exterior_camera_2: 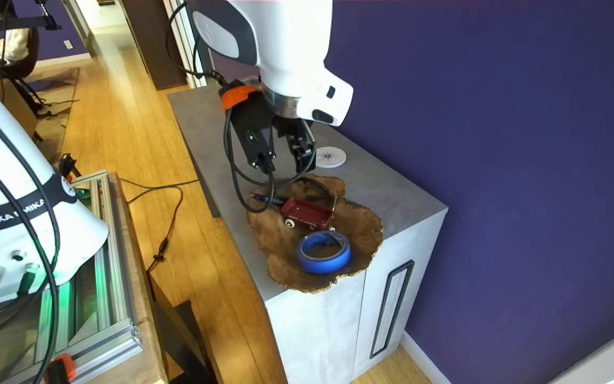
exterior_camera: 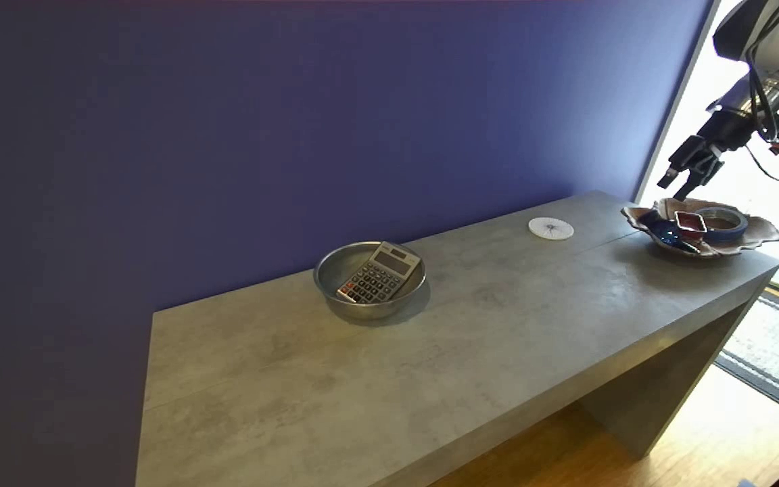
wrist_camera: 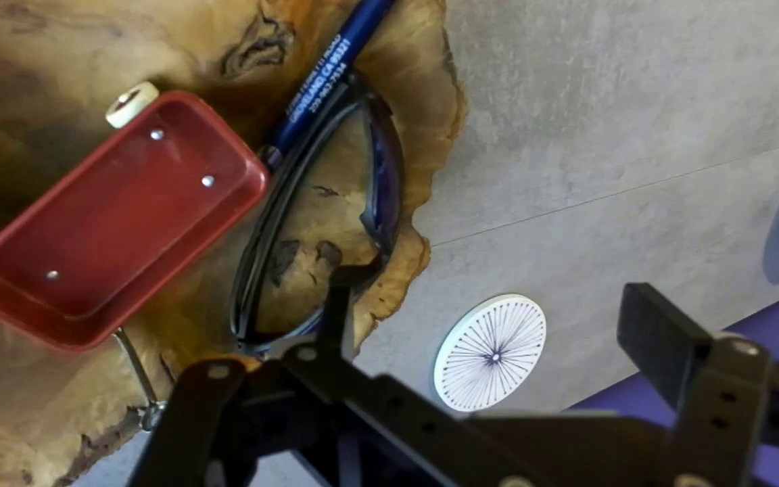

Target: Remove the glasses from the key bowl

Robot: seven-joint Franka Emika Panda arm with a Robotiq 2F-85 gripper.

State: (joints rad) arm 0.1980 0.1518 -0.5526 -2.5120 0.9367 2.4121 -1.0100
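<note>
The dark glasses with bluish lenses (wrist_camera: 385,172) lie in the key bowl, a wide wooden dish with a wavy rim, which shows in the wrist view (wrist_camera: 186,40) and in both exterior views (exterior_camera: 761,231) (exterior_camera_2: 285,269). The glasses also show as a dark blue shape in an exterior view (exterior_camera: 671,234). My gripper (wrist_camera: 487,304) is open with nothing between its fingers. It is above the bowl's edge in both exterior views (exterior_camera: 673,188) (exterior_camera_2: 287,166). In the wrist view, one finger overlaps the lower end of the glasses and hides part of it.
The bowl also holds a red toy wagon (wrist_camera: 126,223), a blue tape roll (exterior_camera_2: 323,261) and a blue pen (wrist_camera: 325,78) lying against the glasses. A white disc (exterior_camera: 551,228) lies on the grey table (exterior_camera: 430,379). A metal bowl (exterior_camera: 335,304) holds a calculator (exterior_camera: 379,274). A purple wall runs behind.
</note>
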